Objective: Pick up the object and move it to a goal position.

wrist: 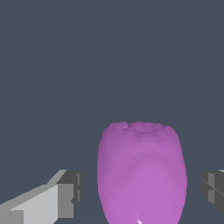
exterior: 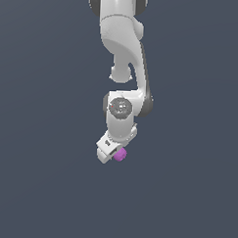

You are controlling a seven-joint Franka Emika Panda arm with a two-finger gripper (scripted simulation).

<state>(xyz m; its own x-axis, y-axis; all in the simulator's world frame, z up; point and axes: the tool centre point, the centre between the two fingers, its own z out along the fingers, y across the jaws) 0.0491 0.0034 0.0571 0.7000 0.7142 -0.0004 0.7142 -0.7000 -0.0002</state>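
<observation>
Hanging down from the top edge of the exterior view, 1 white arm point(exterior: 124, 67) ends in a white gripper point(exterior: 111, 155) turned toward the lower left of that view. Just beside the gripper, on the exterior view's right, sits the object point(exterior: 120, 155), a small magenta-purple rounded lump, touching or nearly touching the gripper body. Background is a plain dark slate-blue surface point(exterior: 41, 137); whether the object rests on it or hangs above it cannot be told.

Wrist view, left to right: 1 grey-tipped finger point(wrist: 65, 194), a gap, the object point(wrist: 141, 175), a gap, then the second finger point(wrist: 213, 188) at the frame edge. The object stands upright between the 2 fingers, with a crimped top. Dark background shows on both sides of it, so the gripper point(wrist: 140, 192) is spread wide, pads apart from the object, gripping nothing.
</observation>
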